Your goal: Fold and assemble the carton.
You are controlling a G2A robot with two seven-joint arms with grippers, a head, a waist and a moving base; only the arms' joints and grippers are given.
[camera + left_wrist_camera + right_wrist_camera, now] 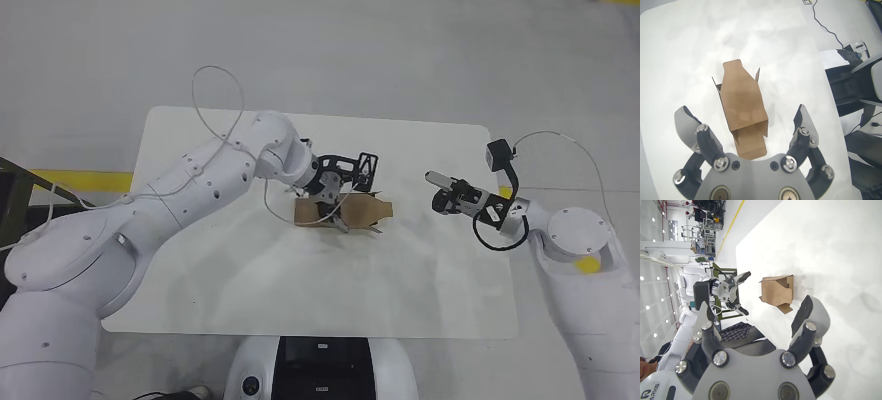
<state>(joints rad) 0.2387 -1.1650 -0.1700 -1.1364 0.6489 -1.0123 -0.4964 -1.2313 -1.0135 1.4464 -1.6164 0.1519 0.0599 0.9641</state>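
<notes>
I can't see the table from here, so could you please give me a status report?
Left gripper open, facing carton, not touching. Right gripper open, standing off opposite. Carton on table, part-formed, flaps loose. Nothing blocking.

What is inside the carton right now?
The carton lies open at both ends. At each end only bare cardboard walls and flaps show, nothing lying in it. Its middle is covered by the top panel, so that part cannot be seen.

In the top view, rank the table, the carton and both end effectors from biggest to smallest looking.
1. table
2. carton and left end effector, spread open: too alike to rank
3. right end effector
</notes>
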